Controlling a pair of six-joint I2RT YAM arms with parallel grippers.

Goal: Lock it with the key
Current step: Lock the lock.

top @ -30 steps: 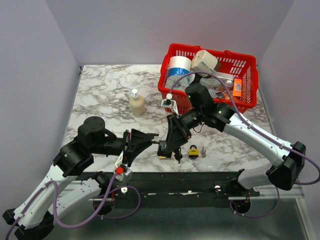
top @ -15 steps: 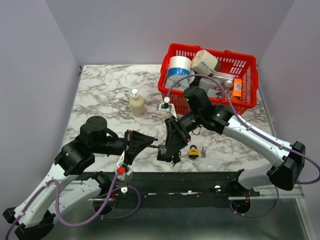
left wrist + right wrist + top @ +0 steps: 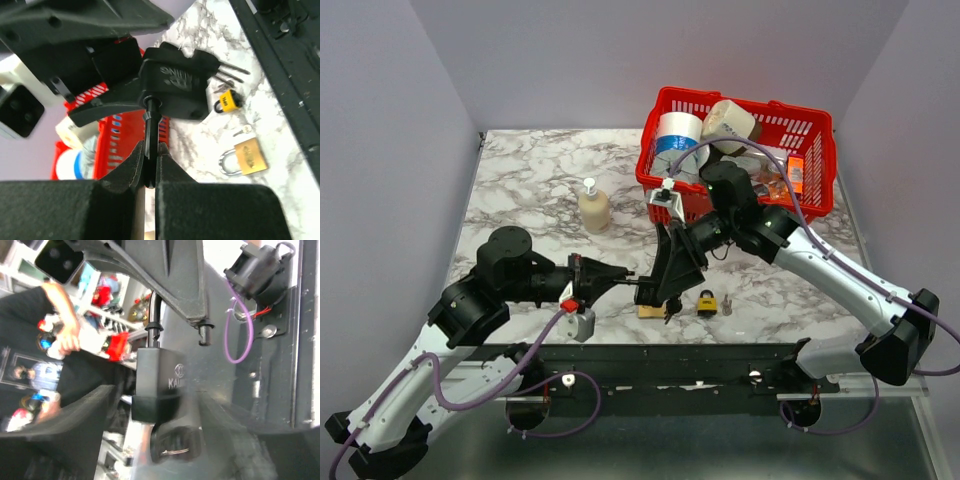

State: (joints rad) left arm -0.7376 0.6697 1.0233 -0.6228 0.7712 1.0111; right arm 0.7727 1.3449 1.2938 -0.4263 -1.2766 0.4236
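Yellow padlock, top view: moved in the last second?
No. The yellow padlock lies at the same spot near the table's front edge, its offset from the red basket unchanged.

I see my left arm (image 3: pixel 420 365) and right arm (image 3: pixel 830 270) in white shells with black joint housings. A purple cable (image 3: pixel 432 400) trails each, a red plug (image 3: pixel 567 304) sits left of centre, and the left gripper (image 3: pixel 150 160) is matte black.

Red plastic basket (image 3: pixel 798 125) holding a white tape roll (image 3: pixel 677 135), far right of a marble table (image 3: pixel 520 170), cream pump bottle (image 3: pixel 593 210) upright just left of it
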